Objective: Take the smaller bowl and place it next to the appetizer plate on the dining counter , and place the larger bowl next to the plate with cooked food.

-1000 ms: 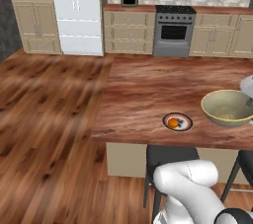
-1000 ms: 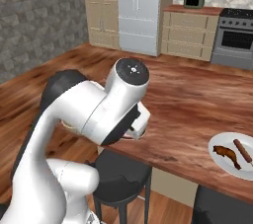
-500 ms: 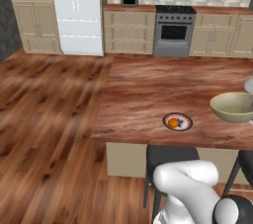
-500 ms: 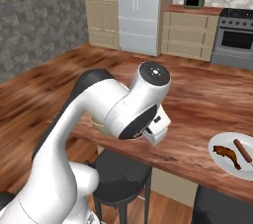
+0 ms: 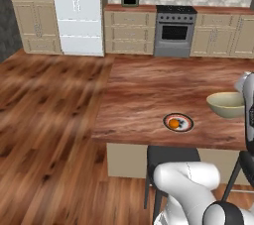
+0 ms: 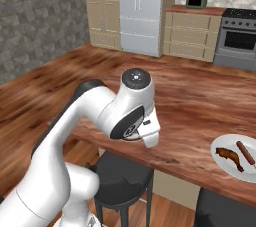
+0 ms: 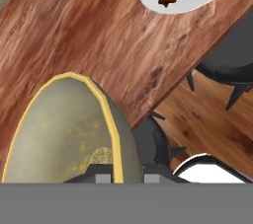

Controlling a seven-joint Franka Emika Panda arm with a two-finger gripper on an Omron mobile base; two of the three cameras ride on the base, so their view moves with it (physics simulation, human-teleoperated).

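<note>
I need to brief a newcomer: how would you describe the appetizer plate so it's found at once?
On the long reddish-brown dining counter, look near its front edge, above the dark stool. The appetizer plate is small, round and dark-rimmed, with one orange morsel, unlike the beige bowl nearby.

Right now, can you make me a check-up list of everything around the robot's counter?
Surface: dining counter, glossy reddish-brown wood top.
Job's things: smaller bowl held above the counter; appetizer plate near the front edge, orange bit on it; white plate with cooked food on the counter.
Clutter: nothing seen.
Grippers: gripper shut on the smaller bowl's rim.
Cables: nothing seen.
Surroundings: dark stools under the counter, fridge, oven, wooden floor.
</note>
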